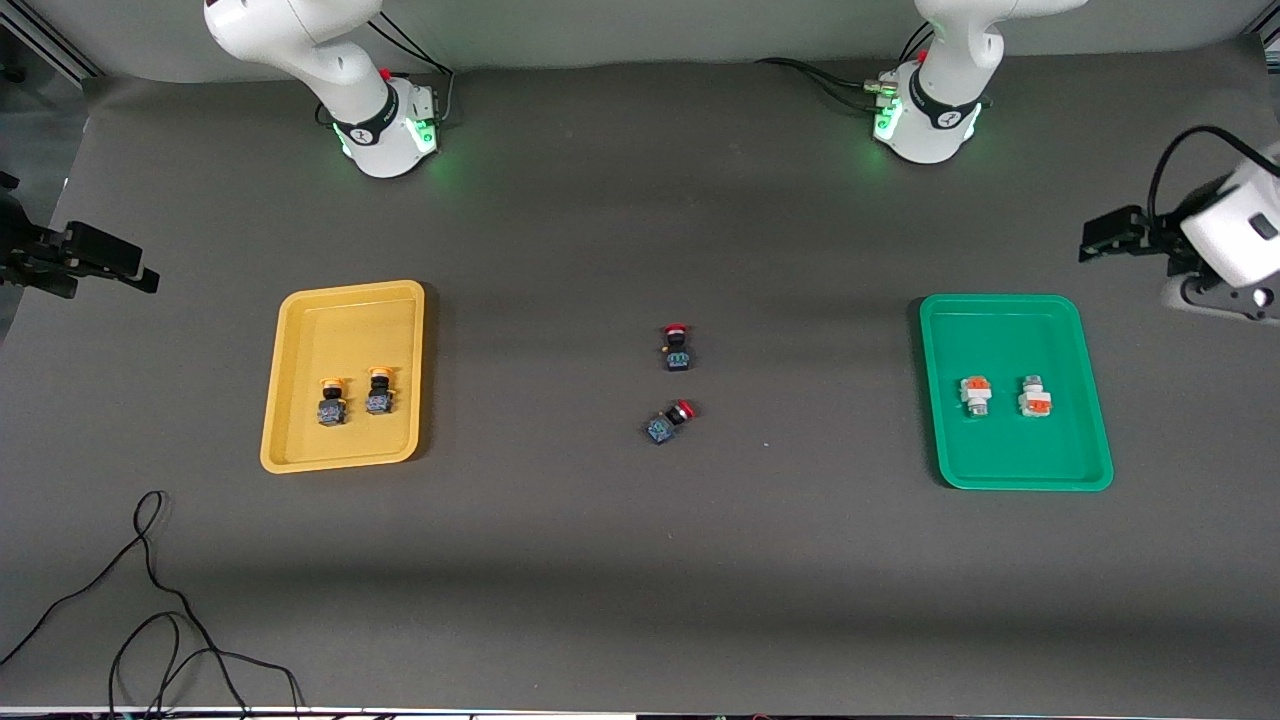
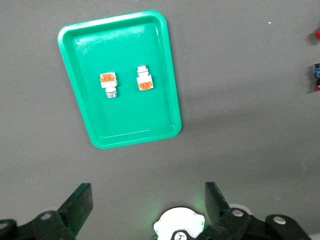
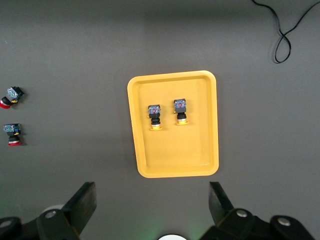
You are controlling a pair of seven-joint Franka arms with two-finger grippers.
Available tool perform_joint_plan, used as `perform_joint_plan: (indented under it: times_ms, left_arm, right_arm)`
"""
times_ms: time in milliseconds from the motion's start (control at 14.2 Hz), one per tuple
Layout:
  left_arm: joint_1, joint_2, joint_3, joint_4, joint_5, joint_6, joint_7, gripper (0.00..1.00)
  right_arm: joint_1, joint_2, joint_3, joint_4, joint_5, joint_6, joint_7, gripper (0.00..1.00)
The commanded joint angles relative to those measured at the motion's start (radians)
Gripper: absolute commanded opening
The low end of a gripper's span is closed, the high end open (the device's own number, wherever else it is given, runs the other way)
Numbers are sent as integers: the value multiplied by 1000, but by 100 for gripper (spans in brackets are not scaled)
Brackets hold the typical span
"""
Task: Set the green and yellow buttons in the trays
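Sorting looks finished: yellow buttons (image 1: 354,398) lie in the yellow tray (image 1: 300,330), green buttons (image 1: 1005,396) in the green tray (image 1: 1090,400), well apart from my left pincer (image 2: 145,205) and right pincer (image 3: 152,202), both spread wide, empty, above the tabletop's (image 1: 640,580) ends.

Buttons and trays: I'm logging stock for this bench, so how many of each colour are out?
Yellow-capped buttons: 2, in the yellow tray
White-and-orange buttons: 2, in the green tray
Red-capped buttons: 2, on the table
Trays: 2
Total: 6 buttons, 2 trays
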Motion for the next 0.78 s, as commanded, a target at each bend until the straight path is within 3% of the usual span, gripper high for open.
perform_joint_plan:
  times_ms: [0,141,212,706]
  left_arm:
    - [-66,-23,34,-1,-10,-14,-61,100]
    - [-71,-34,33,0,-11,-16,-62,100]
    - [-71,-35,33,3,-11,-16,-65,100]
    - [-62,-35,34,9,-10,-23,-61,100]
  right_arm:
    - [-191,-46,234,-96,-28,75,39,100]
    - [-308,-84,380,-187,-30,147,117,100]
    - [-339,-101,418,-224,-30,174,122,100]
    - [-324,-158,428,-276,-31,164,209,100]
